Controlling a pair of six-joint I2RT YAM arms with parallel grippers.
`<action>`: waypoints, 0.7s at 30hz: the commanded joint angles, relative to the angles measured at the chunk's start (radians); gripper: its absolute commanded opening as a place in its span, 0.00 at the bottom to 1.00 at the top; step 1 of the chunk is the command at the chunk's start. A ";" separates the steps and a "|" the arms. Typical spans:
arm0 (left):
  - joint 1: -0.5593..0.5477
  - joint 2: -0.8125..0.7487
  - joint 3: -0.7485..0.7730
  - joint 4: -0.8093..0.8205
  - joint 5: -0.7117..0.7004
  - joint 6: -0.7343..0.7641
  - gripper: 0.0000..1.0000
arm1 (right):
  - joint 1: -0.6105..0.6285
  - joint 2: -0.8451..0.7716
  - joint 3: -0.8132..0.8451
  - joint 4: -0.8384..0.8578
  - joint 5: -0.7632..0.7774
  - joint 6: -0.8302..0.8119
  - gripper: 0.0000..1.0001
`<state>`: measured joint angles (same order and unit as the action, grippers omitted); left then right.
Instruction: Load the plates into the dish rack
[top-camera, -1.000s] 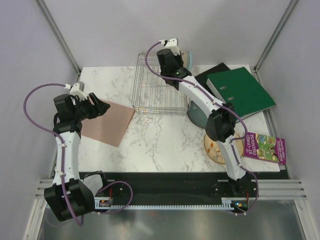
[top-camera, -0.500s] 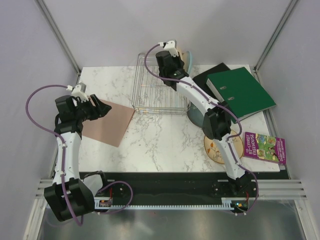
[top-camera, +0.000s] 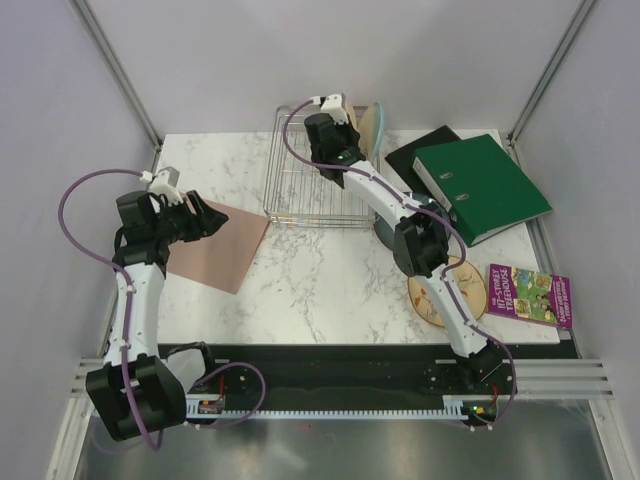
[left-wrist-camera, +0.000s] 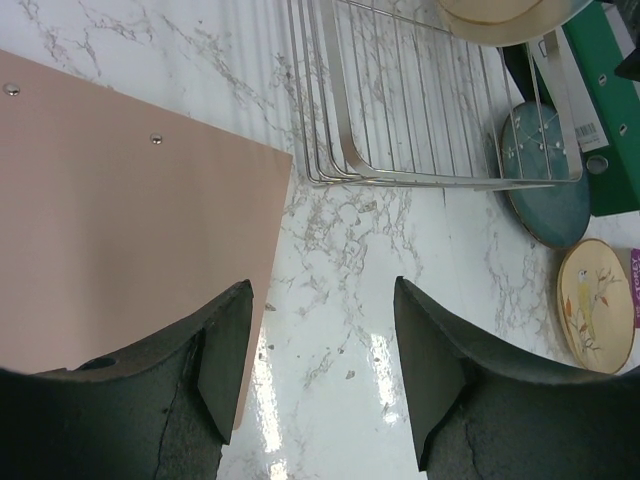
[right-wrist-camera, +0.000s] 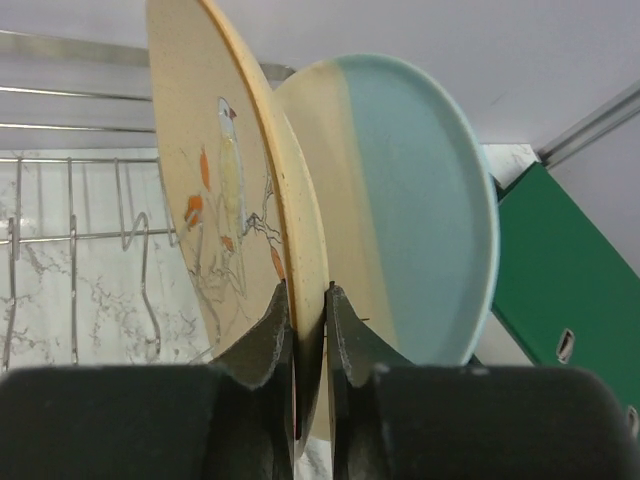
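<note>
1. Pinched tight in the right gripper, jaws shut on its near side edge: one bird plate, standing up on its rim.
2. Just below it, the wire rack; thin edge pointing down at the wires, so probably only a short drop.
3. Close behind, a cream and blue plate, also up on edge; touching or not, cannot tell.
4. Well away on the left, the left gripper, jaws wide apart, holding nothing.
5. Flat on the table beside the rack, nearer the right arm: a dark blue plate and a second bird plate.
</note>
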<state>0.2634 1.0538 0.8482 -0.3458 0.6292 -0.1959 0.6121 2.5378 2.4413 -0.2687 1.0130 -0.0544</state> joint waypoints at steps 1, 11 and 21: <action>-0.009 -0.002 0.014 0.008 0.001 0.030 0.66 | -0.003 -0.013 0.027 0.060 0.048 -0.002 0.20; -0.027 -0.057 0.006 0.019 -0.011 -0.034 0.68 | 0.008 -0.148 -0.088 0.059 0.027 -0.021 0.49; -0.435 -0.184 -0.187 0.165 0.046 -0.254 0.70 | 0.005 -0.672 -0.546 -0.190 -0.167 0.129 0.73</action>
<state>-0.0769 0.8742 0.7536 -0.2840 0.6128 -0.2714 0.6300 2.1422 2.0777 -0.3485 0.9360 -0.0025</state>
